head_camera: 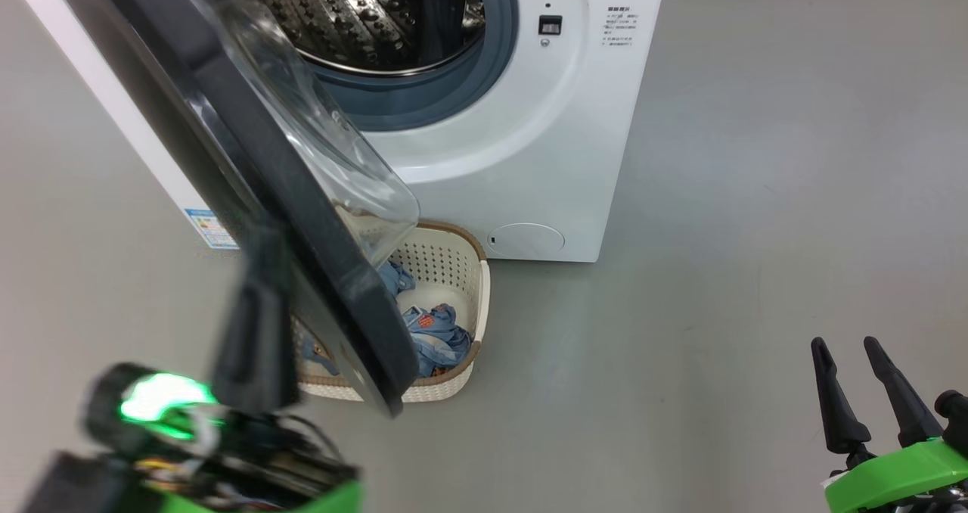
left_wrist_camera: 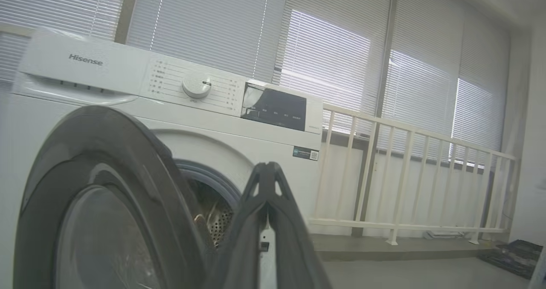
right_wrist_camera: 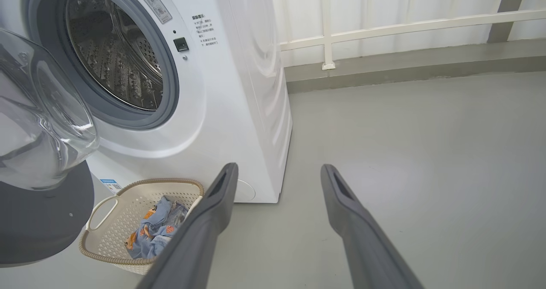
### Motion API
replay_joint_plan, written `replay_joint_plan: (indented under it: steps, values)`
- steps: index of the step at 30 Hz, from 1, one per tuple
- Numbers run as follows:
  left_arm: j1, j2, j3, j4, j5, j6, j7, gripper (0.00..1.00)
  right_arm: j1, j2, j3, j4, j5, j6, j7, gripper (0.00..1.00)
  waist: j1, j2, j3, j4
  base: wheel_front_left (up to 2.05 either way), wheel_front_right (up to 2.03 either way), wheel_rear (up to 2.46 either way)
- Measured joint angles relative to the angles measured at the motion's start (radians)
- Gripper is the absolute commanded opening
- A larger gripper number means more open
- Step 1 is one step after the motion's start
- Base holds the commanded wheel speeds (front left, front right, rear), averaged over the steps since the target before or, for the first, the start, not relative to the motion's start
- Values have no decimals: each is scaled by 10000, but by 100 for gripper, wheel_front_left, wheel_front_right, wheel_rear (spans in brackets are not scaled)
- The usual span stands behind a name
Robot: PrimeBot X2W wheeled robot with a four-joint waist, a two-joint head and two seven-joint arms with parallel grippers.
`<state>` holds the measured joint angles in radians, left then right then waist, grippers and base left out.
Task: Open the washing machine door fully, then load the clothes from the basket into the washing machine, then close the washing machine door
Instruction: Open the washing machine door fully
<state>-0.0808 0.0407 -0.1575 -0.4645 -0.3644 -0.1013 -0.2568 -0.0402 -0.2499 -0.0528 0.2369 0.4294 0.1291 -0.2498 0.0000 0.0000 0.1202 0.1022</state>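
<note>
**Washing machine door** (head_camera: 302, 218): stood part-open, its glass bowl hanging over the basket (head_camera: 454, 252).
**Clothes** (head_camera: 435, 335): lay in the basket, on the floor against the washing machine (head_camera: 529, 135).
**My left gripper** (left_wrist_camera: 266, 169): fingers pressed together on nothing, beside the door's outer ring. I could not tell whether they touched it.
**My right gripper** (head_camera: 843, 346): fingers apart, empty, well clear.
**Hazards, as I judged them:**
- My closed tips could slide off the glossy ring.
- The door could swing back.
- The door, left short of fully open, would block my reach into the basket.
</note>
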Motion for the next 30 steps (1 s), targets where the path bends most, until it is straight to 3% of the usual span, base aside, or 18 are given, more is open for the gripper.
replay_joint_plan:
  steps: [5,12,18,30]
  values:
    - [-20,6,-2080,334,221,4,2,0,0,-4,38,-144,8,0,0,100,0,0,97,10,0,0,0]
    - [-174,61,-3369,2847,-215,35,6,0,-2,-4,113,-176,13,0,0,100,0,0,123,-64,0,0,0]
    - [-482,65,-3241,4144,-941,359,13,0,-2,8,157,-211,12,0,0,100,0,0,95,-142,0,0,0]
    - [-864,38,-2566,5476,-1421,345,13,0,-2,69,209,-234,10,0,0,100,0,0,12,-164,0,0,0]
